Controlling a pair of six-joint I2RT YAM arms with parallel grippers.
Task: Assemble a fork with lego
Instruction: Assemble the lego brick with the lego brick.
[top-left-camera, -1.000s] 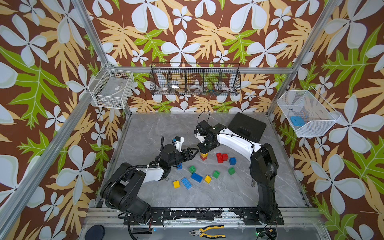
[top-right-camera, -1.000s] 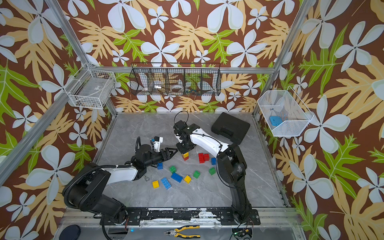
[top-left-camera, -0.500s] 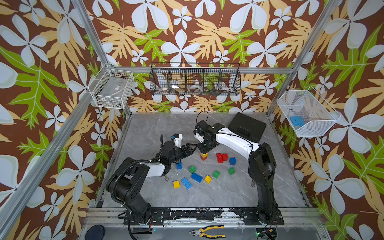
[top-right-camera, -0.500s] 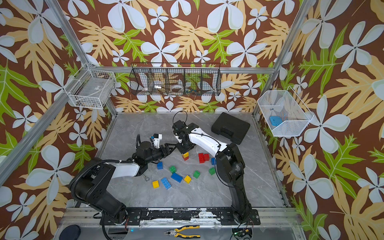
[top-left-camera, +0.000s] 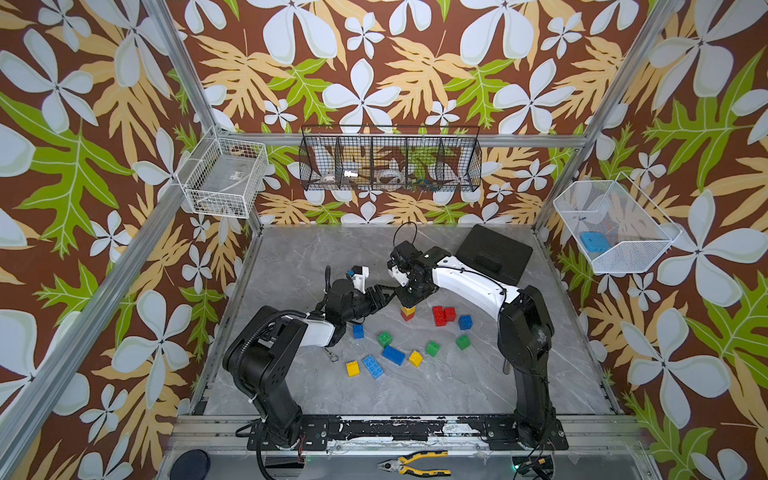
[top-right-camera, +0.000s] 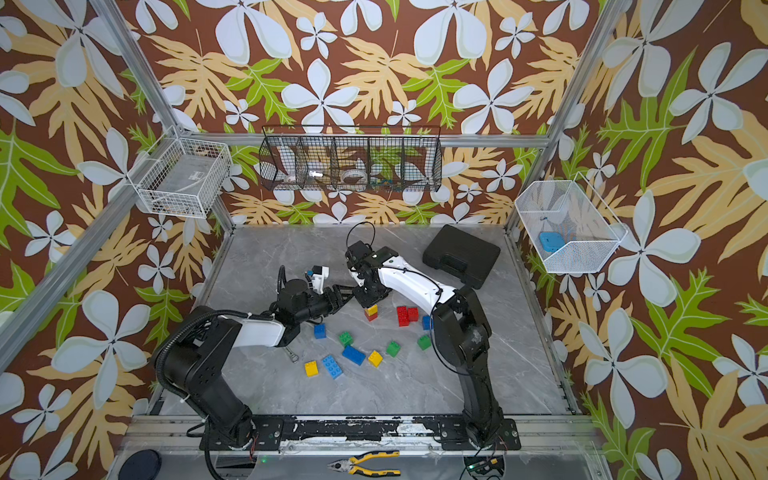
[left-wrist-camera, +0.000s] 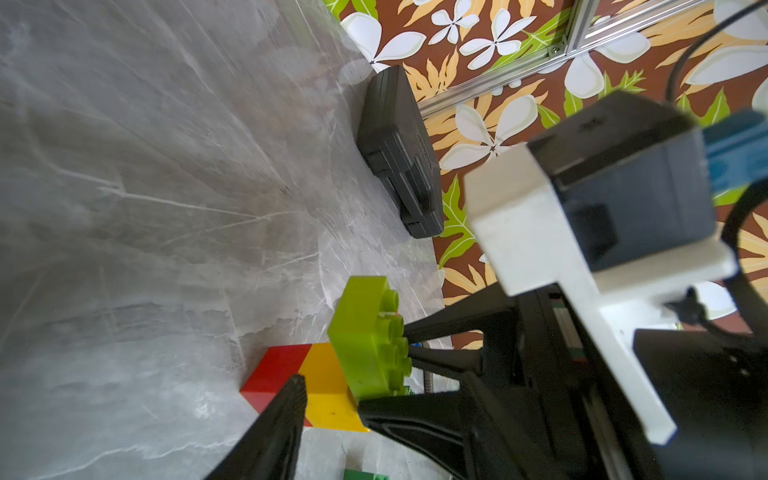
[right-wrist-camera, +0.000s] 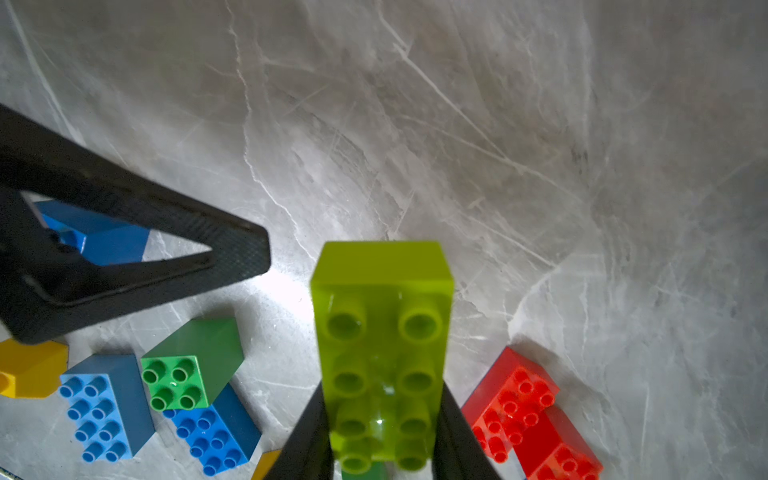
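Lime brick (right-wrist-camera: 380, 332) — in right hand (right-wrist-camera: 382, 399)

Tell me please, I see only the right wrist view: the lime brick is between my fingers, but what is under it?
Observer: In the left wrist view, under the lime brick stands a yellow brick on a red brick.
Operator: Does the lime one sit on the yellow one?
Observer: It appears to rest on it and overhangs one side. Whether it is pressed in I cannot tell.
Operator: And the black finger beside my brick?
Observer: It belongs to the left gripper, whose jaws stand apart, still short of those two stacked bricks.
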